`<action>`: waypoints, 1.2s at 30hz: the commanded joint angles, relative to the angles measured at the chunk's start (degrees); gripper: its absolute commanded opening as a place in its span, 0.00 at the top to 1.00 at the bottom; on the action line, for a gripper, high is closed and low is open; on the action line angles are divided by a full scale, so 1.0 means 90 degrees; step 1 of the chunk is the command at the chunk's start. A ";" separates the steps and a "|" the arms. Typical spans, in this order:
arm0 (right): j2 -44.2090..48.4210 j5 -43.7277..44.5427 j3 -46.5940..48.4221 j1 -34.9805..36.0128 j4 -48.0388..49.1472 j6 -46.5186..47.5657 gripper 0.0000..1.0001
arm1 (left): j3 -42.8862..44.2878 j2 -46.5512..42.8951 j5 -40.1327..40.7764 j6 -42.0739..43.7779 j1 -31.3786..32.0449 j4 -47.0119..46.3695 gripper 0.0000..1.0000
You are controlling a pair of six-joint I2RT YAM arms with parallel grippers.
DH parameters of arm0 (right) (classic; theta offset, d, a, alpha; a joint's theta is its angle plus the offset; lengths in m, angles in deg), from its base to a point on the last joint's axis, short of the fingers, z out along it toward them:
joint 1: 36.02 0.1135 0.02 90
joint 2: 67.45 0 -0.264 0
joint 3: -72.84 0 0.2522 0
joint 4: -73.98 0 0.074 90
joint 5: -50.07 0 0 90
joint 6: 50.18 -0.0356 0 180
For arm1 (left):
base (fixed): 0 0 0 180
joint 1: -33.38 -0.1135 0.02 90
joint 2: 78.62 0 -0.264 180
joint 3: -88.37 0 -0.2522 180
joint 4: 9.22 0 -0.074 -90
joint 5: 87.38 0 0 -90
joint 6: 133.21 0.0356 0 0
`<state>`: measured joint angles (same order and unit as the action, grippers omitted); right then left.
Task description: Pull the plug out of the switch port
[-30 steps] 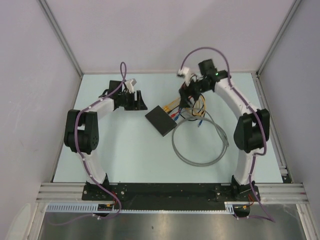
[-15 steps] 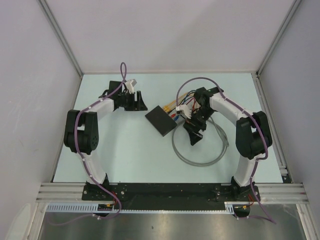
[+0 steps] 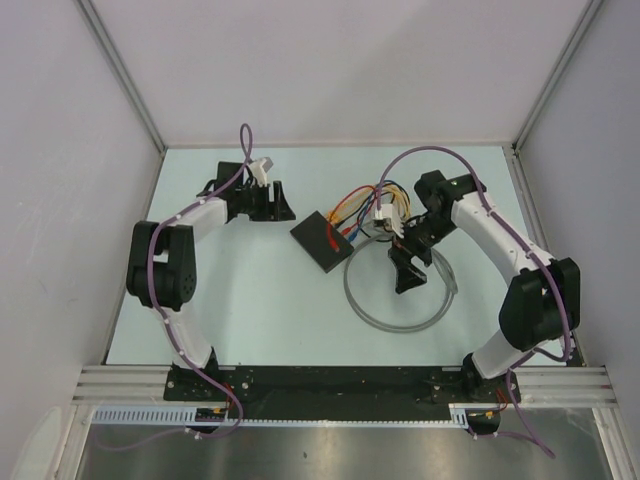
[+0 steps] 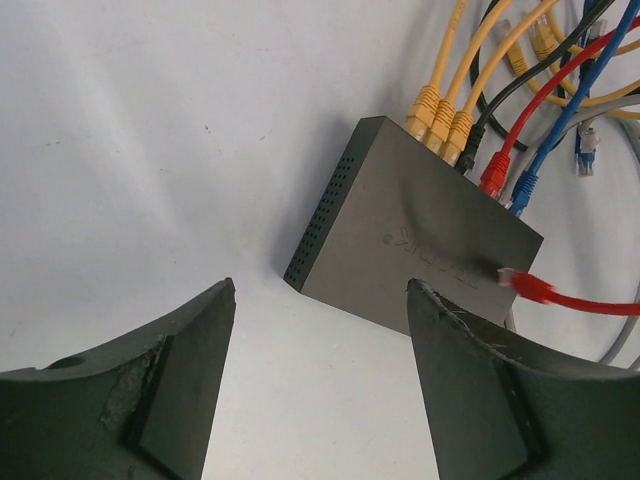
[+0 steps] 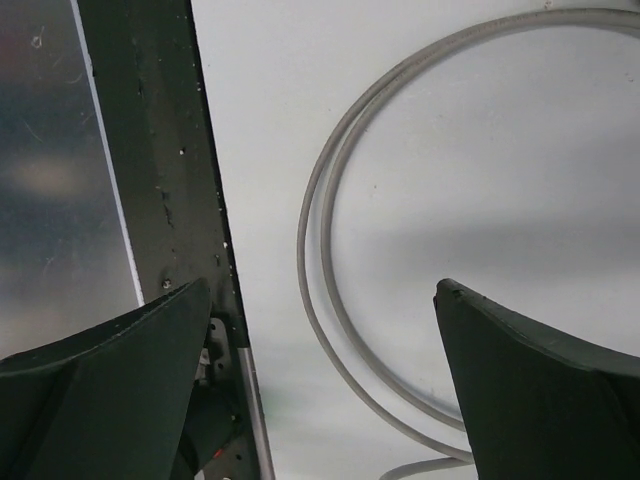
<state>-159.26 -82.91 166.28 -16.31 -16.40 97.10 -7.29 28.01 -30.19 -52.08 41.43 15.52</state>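
Note:
The switch (image 3: 322,243), a flat black box, lies mid-table; the left wrist view shows it (image 4: 400,225) just beyond my fingers. Several plugs, yellow (image 4: 441,116), black, red (image 4: 494,177) and blue, sit in the sockets on its far edge. A loose red plug (image 4: 526,286) lies on the switch's top, outside any socket. My left gripper (image 3: 283,205) (image 4: 320,290) is open and empty, just left of the switch. My right gripper (image 3: 406,274) (image 5: 322,288) is open and empty, pointing down over the grey cable loop, to the right of the switch.
A grey cable loop (image 3: 398,300) (image 5: 322,250) lies on the table front right of the switch. Coloured cables (image 3: 368,205) bundle up behind the switch. The black base rail (image 5: 160,150) runs along the near edge. Walls enclose the table on three sides.
My right arm swung from the cable bundle behind the switch forward and right, over the grey loop, and its jaws widened. A red cable end now lies on the switch. Left arm unmoved.

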 commanded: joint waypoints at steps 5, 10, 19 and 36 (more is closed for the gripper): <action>0.0191 -0.0691 0.1447 -0.0109 0.0001 -0.0781 0.00 | -0.0040 -0.0441 -0.0191 0.0164 -0.0026 -0.0029 0.25; -0.0354 -0.1163 0.2923 -0.1143 0.2650 -0.3518 0.04 | 0.0008 -0.0471 -0.0172 0.0252 -0.0036 0.0225 0.25; -0.2159 0.0087 0.2963 -0.1407 0.5297 -0.4449 0.02 | -0.0313 -0.0510 -0.0299 -0.0099 -0.0036 0.0469 0.26; -0.4262 -0.0117 0.3385 -0.1564 0.5574 -0.5036 0.01 | -0.0344 0.0076 -0.0240 -0.0090 -0.0006 0.0772 0.26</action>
<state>-197.73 -82.89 197.19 -30.74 31.81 53.05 -13.23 26.32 -31.22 -52.82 41.43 22.49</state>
